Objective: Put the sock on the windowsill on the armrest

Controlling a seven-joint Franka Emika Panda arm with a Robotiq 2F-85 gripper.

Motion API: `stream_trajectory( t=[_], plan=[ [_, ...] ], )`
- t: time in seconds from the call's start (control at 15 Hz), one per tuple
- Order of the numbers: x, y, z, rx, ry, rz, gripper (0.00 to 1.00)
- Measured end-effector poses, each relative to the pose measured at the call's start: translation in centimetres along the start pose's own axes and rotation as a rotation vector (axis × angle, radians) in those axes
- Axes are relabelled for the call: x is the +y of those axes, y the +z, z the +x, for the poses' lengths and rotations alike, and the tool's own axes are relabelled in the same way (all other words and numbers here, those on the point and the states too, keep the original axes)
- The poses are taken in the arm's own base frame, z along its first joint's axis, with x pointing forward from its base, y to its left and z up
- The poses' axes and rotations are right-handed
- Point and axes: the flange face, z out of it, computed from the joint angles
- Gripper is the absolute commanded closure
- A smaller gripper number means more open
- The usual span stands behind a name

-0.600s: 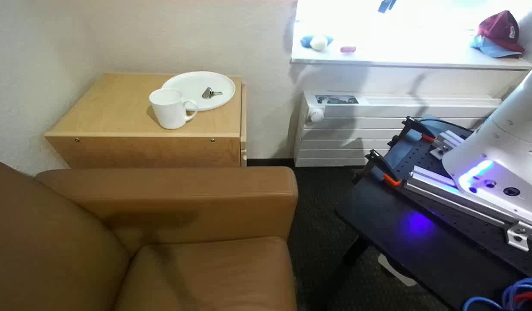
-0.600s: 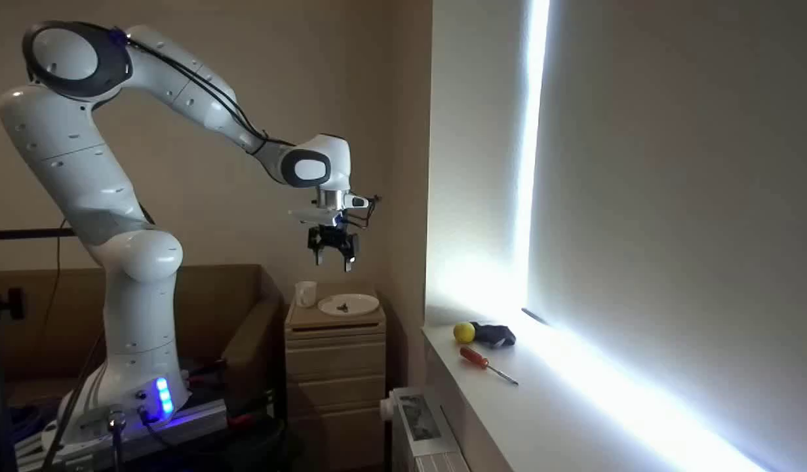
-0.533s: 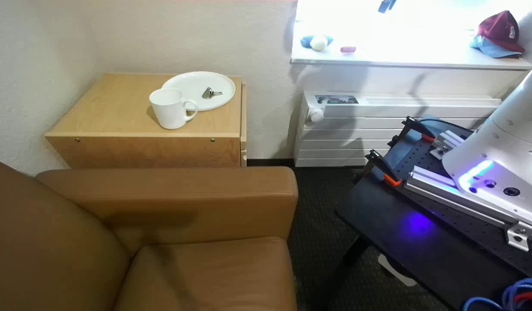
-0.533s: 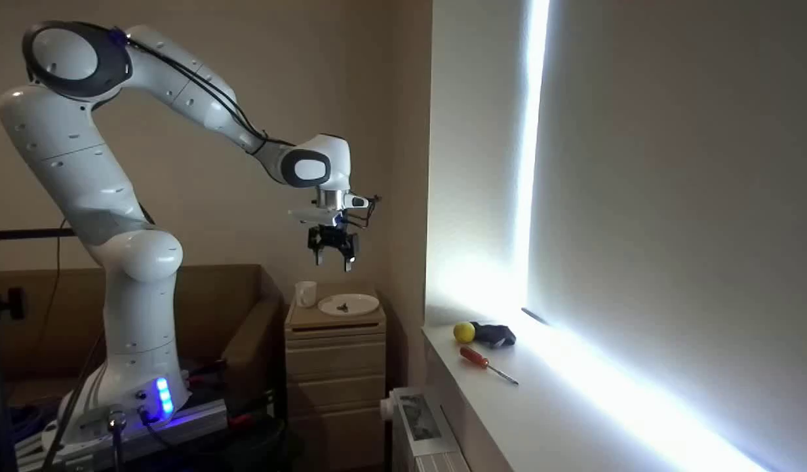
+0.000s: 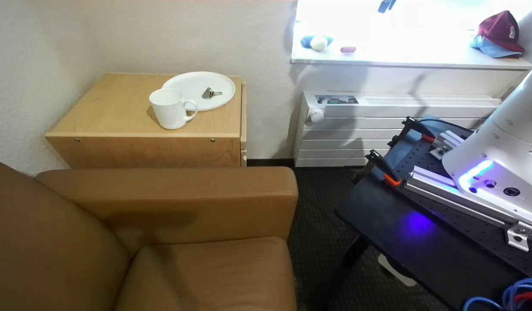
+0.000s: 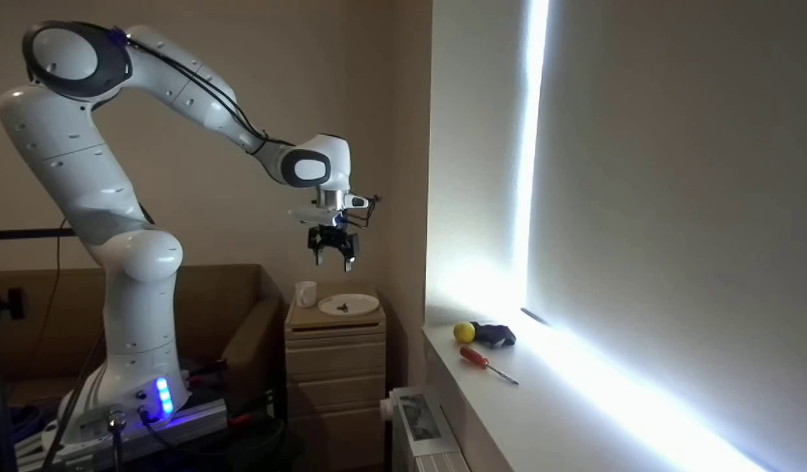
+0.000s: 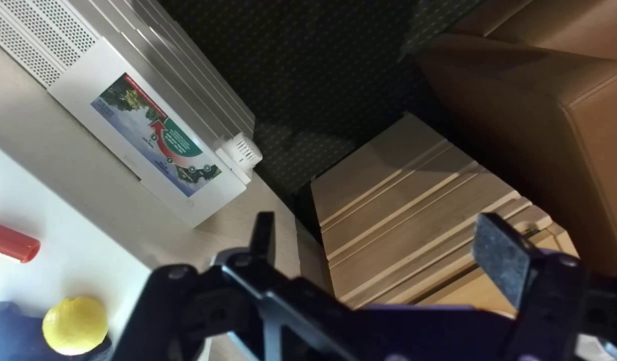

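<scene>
The sock [image 6: 495,334], a limp dark cloth, lies on the white windowsill [image 6: 508,419], partly behind a yellow ball [image 6: 464,332]. The sock looks blue in an exterior view [image 5: 307,41] and at the lower left edge of the wrist view [image 7: 12,333], partly cut off. The brown armrest [image 5: 175,183] has nothing on it; it also shows in the wrist view [image 7: 599,110]. My gripper [image 6: 333,262] is open and empty, high in the air near the wooden cabinet, away from the sock. Its fingers stand wide apart in the wrist view [image 7: 378,235].
A red-handled screwdriver [image 6: 475,357] lies near the sock. Caps [image 5: 501,30] sit at the sill's far end. A radiator [image 5: 399,108] is below the sill. The wooden cabinet [image 5: 114,108] bears a white mug [image 5: 170,108] and a white plate [image 5: 188,84] with keys [image 5: 208,93].
</scene>
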Motion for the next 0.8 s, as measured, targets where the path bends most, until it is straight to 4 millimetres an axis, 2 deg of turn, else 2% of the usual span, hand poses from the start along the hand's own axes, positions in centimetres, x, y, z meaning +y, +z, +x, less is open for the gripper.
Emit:
stream_trajectory(
  t=[0.2, 0.27, 0.47, 0.8],
  plan=[
    [0.7, 0.0, 1.4, 0.104, 0.073, -0.05, 0.0],
    [1.8, 0.2, 2.2, 0.137, 0.13, -0.053, 0.0],
    [7.5, 0.3, 4.3, 0.212, 0.305, -0.05, 0.0],
    [17.3, -1.1, 6.6, 0.293, 0.575, -0.047, 0.0]
  ],
)
